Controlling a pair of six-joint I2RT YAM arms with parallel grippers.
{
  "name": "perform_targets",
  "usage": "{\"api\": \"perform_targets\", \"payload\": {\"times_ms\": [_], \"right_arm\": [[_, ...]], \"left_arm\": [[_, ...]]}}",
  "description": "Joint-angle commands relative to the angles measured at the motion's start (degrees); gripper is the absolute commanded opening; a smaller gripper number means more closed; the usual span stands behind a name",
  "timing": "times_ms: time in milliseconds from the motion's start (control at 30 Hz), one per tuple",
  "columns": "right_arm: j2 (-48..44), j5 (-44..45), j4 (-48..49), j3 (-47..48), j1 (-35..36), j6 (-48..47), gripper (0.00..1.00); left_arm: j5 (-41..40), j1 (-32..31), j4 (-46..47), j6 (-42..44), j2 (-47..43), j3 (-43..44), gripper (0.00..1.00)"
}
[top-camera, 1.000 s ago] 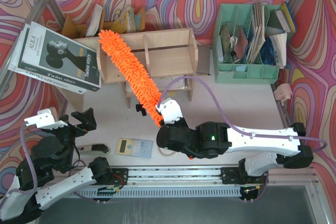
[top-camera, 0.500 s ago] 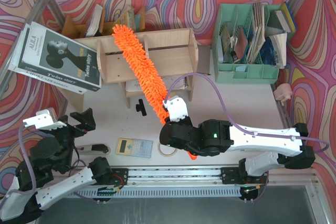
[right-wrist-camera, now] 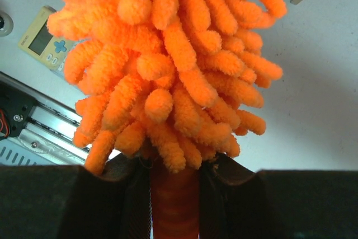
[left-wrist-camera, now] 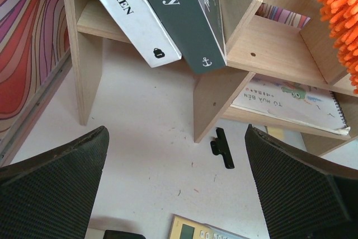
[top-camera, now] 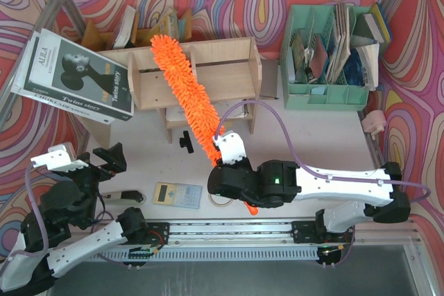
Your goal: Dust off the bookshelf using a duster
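Note:
The pale-wood bookshelf stands at the back centre of the table. The orange fluffy duster slants across it, its tip over the top board left of the middle and its handle running down to my right gripper. In the right wrist view that gripper is shut on the smooth orange handle just below the duster's brush head. My left gripper hovers at the near left, open and holding nothing. From the left wrist view it faces the bookshelf's lower tier, with the duster at the upper right.
Large books lean on the shelf's left end. A mint-green organiser full of books stands at the back right. On the table lie a black clip, a calculator, a tape roll and a small cutter.
The duster's tip has swept rightward along the shelf top, from its left end to left of the middle. The right wrist shifted slightly right. The left arm has not moved.

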Motion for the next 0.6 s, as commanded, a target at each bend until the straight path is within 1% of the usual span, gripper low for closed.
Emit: {"api": "perform_targets", "payload": {"times_ms": [0,167,367,567], "right_arm": [[-2.05,1.81,2.3,2.5,-0.34,-1.63,0.0],[-2.87,-0.98,5.79,0.33,0.03,-2.92,0.0],[-1.76,-2.07,2.76,-2.53,0.78,1.63,0.0],[-3.1,-3.17,4.69,-5.51,1.96,1.94,0.0]], "left_arm": [[-0.96,-0.18,-0.61,-0.47,-0.49,-0.21,0.99],[-0.93,-0.18,-0.72,-0.53,-0.83,-0.27,0.99],[-1.05,-0.18,-0.62,-0.57,-1.13,-0.36,0.99],[-0.88,-0.18,-0.62,-0.48,-0.56,-0.29,0.99]]}}
